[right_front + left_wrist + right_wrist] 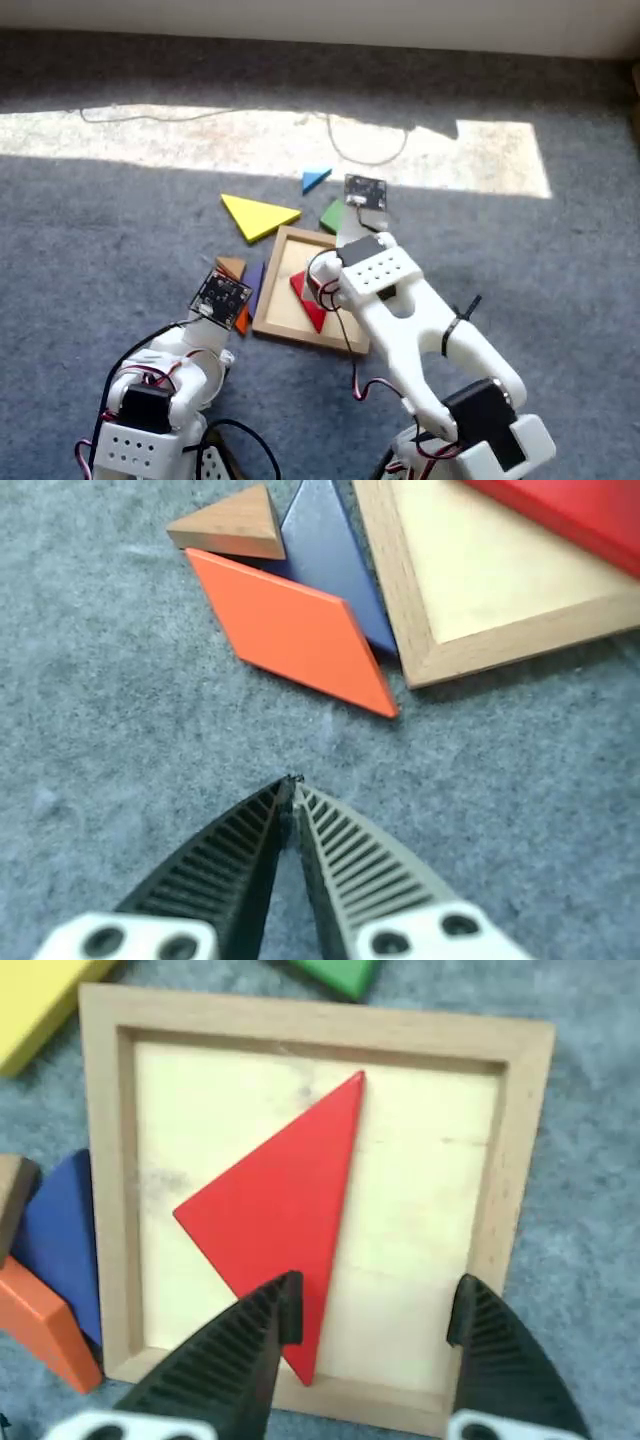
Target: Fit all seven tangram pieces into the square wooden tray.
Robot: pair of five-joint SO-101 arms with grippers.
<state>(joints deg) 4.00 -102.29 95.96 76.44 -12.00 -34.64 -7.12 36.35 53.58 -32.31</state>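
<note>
Square tray flat on grey carpet, in the middle of the high view between the two arms. Inside it, flat on the pale floor: a red triangle, with one tip close to the far rim and another close to the near rim.

Right end effector spread wide, holding nothing, above the tray's near side. From the wrist, one finger across the triangle's near tip; contact with the wood impossible to tell.

Left end effector pressed together at the tips, nothing pinched, low over carpet beside the tray's near-left corner. Near an orange parallelogram but apart from it.

Six pieces outside the tray. Along the left rim: a blue triangle against the wood, the parallelogram touching its outer edge, and a brown triangle touching both at the far end. Beyond the far-left corner, apart from the tray: a yellow triangle. Just beyond the far rim: a green piece, partly hidden by the right arm. Farther back, at the edge of a sunlit patch: a small cyan triangle.
</note>
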